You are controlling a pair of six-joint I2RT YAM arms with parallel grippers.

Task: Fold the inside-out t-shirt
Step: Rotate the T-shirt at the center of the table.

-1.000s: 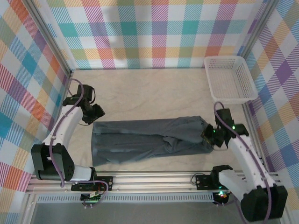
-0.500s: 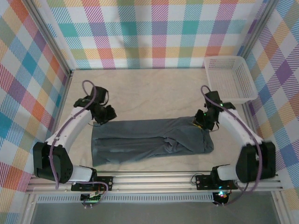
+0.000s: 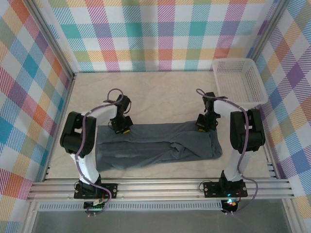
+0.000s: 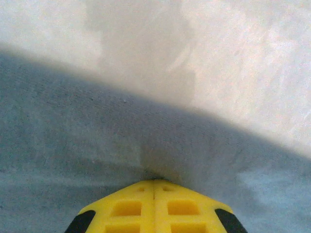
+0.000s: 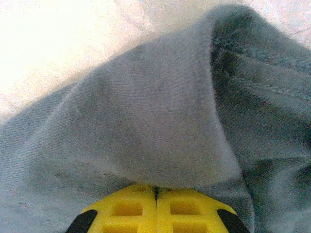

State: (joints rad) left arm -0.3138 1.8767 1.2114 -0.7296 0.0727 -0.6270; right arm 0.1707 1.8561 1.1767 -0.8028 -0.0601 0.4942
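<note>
- Top external view, nearest the camera: both arms rise from the metal rail point(image 3: 160, 187) at the front of the bench point(image 3: 160, 92) and reach forward over the cloth, one on each side.
- Just beyond the rail, the blue-grey t-shirt point(image 3: 155, 145) lies flat on the bench as a long band running left to right. It is rumpled with lengthwise creases and sits between the two arms.
- At the band's far edge, the left hand point(image 3: 120, 128) is down on the left part of the t-shirt and the right hand point(image 3: 203, 127) on the right part. They are well apart, probably so that the whole edge can be carried as one straight line.
- Left wrist view: the yellow fingers are pressed together with no gap. A crease in the cloth runs right into their tips, so the hand appears to be pinching the t-shirt's far edge, with bare bench just past it.
- Right wrist view: the fingers are likewise pressed together, and a soft hump of cloth rises from their tips. That reads as a pinch on a fold beside a stitched seam.
- The likely next step is to bring that far edge toward the rail. Uneven pulling could skew the fold, and such a thin pinch may slip.
- Farther back, the bench is bare sandy cloth.
- At the far right corner, a white mesh basket point(image 3: 233, 60) stands well apart from the t-shirt, against the plaid walls point(image 3: 160, 34).
</note>
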